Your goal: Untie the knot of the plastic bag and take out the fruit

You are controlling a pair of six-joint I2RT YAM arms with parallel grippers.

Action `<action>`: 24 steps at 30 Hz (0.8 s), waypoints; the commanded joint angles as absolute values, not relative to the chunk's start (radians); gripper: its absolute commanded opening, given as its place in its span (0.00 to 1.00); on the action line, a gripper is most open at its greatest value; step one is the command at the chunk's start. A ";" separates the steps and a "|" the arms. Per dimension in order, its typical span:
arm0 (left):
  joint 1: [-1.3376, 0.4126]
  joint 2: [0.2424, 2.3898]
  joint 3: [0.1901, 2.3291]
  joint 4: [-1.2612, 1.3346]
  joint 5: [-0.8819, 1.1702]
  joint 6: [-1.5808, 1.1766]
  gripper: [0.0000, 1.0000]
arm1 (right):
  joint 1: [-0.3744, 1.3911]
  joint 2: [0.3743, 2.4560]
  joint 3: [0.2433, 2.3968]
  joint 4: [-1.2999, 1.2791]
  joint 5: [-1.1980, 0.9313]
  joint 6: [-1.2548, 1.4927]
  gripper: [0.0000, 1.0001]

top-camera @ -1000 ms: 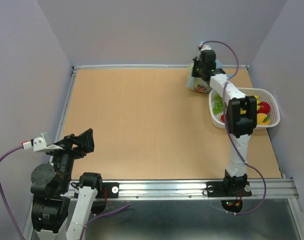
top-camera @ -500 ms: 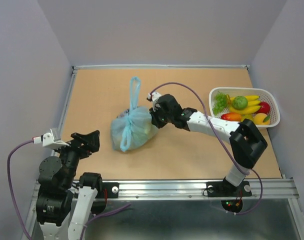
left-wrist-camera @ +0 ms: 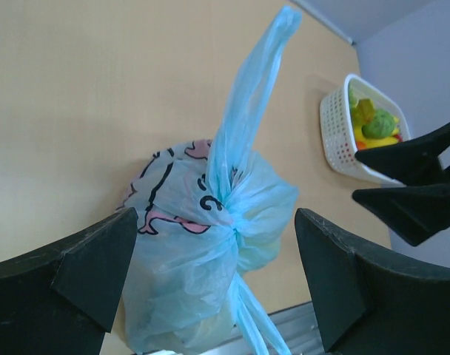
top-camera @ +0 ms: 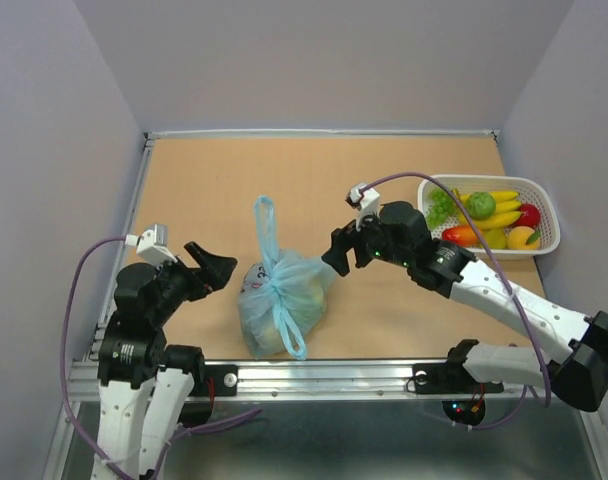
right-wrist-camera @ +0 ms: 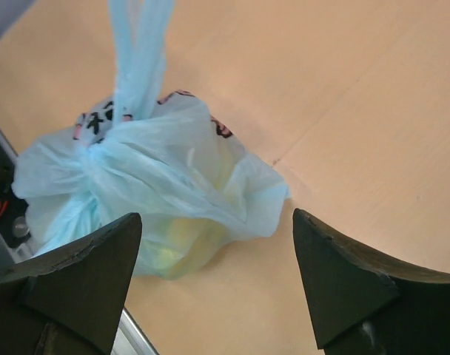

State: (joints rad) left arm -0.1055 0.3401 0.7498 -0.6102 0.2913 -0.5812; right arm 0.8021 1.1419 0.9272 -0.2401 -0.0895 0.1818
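- Since half a second ago, the plastic bag (top-camera: 282, 300) has shifted down the top view; it now sits low and centre, near the front rail of the table (top-camera: 214, 180).
- The right gripper (top-camera: 336, 252), then pressed against the bag's right side, has let go. It now hangs just right of the bag, clear of it.
- One second ago the bag was up in the far right corner by the white basket (top-camera: 547, 192). Judged: the carry is over and the bag is parked between both arms for untying.
- The knot (left-wrist-camera: 226, 214) is still tight, mid-bag. One handle loop (top-camera: 265, 225) lies stretched toward the top of the frame, and tail ends trail toward the bottom edge.
- The fruit (right-wrist-camera: 182, 240) shows only as a pale yellow mass through the plastic; none of it is out. The basket, at right and well apart, holds its own pieces.
- The left gripper (top-camera: 222, 272) has swung in from the lower left, and it now points at the bag from just left of it without touching. Its fingers are spread wide; in the wrist view they frame the knot.
- The right arm reaches in low from the lower right, forearm slanting up-left, its fingers also spread wide and empty.
- Judged: untying has not started; pinching the knot's strands comes next.
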 commanded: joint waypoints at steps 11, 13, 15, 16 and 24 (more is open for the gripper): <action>-0.112 0.426 0.562 -0.476 0.468 -0.558 0.95 | 0.960 1.440 1.182 -0.334 -0.197 -0.017 0.84; -0.113 0.420 0.549 -0.474 0.453 -0.555 0.93 | 0.979 1.471 1.198 -0.336 -0.178 -0.029 0.82; -0.115 0.417 0.543 -0.472 0.445 -0.549 0.92 | 0.989 1.514 1.206 -0.336 -0.146 -0.032 0.79; -0.115 0.419 0.542 -0.474 0.443 -0.548 0.92 | 0.991 1.529 1.206 -0.336 -0.132 -0.035 0.77; -0.129 0.445 0.555 -0.436 0.433 -0.545 0.91 | 0.994 1.588 1.198 -0.305 0.087 -0.034 0.00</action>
State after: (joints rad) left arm -0.1173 0.4263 0.5426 -0.5056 0.4328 -0.5671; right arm 0.9901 1.5879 1.1496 -0.3367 -0.0647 -0.0254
